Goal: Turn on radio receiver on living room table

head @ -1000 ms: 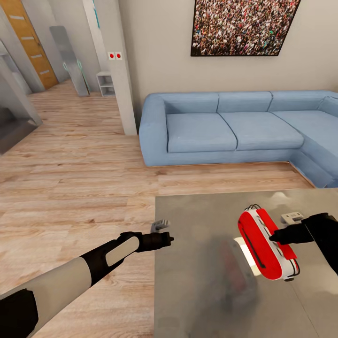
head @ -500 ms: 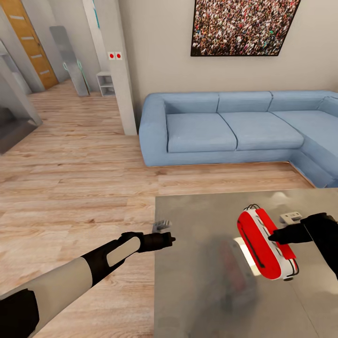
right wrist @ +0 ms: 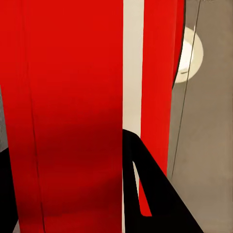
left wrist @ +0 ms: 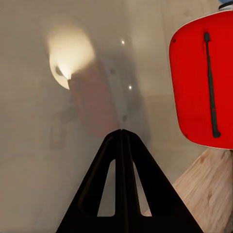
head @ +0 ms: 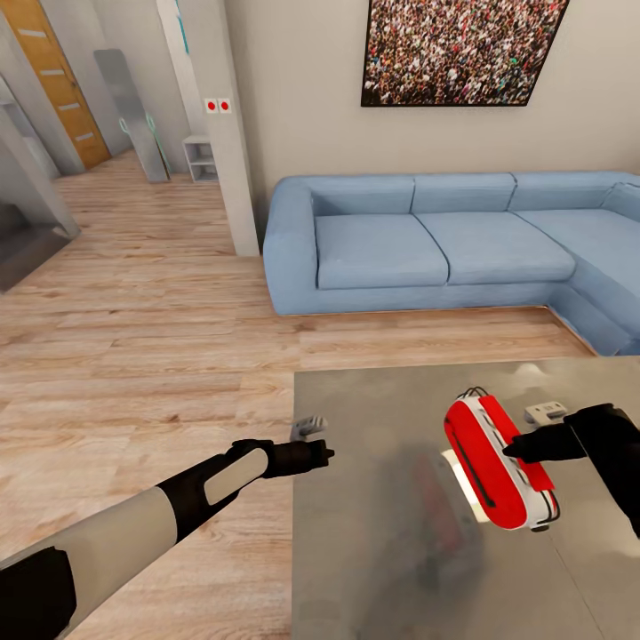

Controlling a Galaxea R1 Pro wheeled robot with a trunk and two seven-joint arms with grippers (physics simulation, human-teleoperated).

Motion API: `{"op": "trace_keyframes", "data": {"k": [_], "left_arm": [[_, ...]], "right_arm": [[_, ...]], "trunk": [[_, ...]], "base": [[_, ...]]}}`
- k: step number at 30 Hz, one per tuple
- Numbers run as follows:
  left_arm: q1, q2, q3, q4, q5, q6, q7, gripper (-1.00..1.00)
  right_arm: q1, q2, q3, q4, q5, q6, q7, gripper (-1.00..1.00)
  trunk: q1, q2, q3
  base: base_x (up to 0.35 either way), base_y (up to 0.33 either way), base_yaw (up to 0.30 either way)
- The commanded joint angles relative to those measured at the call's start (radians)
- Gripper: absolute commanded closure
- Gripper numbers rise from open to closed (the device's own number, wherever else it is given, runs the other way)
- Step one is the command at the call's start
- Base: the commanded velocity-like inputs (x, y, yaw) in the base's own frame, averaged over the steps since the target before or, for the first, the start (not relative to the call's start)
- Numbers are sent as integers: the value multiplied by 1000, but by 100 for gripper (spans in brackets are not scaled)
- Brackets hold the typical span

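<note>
Left gripper (head: 325, 453): fingers pressed together, lower centre, at the table (head: 373, 551) edge.
Right gripper (head: 511, 449): fingers closed on the radio (head: 493, 462).
Radio: lower right, held above the table.
Sofa (head: 444, 244): beyond the table.
Picture (head: 462, 49): on the wall, top right.
</note>
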State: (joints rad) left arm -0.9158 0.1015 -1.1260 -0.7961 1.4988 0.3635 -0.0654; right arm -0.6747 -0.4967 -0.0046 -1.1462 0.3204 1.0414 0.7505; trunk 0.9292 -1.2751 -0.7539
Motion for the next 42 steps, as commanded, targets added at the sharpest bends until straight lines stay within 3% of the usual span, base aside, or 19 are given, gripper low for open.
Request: {"op": "trace_keyframes", "data": {"k": [1,13,20,21,28,42], "left_arm": [[0,0,0,0,0,0,0,100],[0,0,0,4,0,-1,0,100],[0,0,0,9,0,-1,-1,100],[0,0,0,9,0,-1,-1,100],[0,0,0,11,0,-3,0,100],[0,0,0,11,0,-3,1,100]], "right_arm": [[0,0,0,0,1,-1,0,100],[0,6,-4,26,-3,-27,-17,100],[0,35,-8,66,-1,-66,-46,100],[0,37,-8,175,-2,-160,-89,100],[0,58,-9,180,-6,-214,-118,100],[0,63,-11,181,-13,-259,-122,100]], "trunk": [[0,0,0],[0,0,0],[0,0,0],[0,0,0],[0,0,0],[0,0,0]], "base": [[0,0,0],[0,0,0],[0,0,0],[0,0,0],[0,0,0],[0,0,0]]}}
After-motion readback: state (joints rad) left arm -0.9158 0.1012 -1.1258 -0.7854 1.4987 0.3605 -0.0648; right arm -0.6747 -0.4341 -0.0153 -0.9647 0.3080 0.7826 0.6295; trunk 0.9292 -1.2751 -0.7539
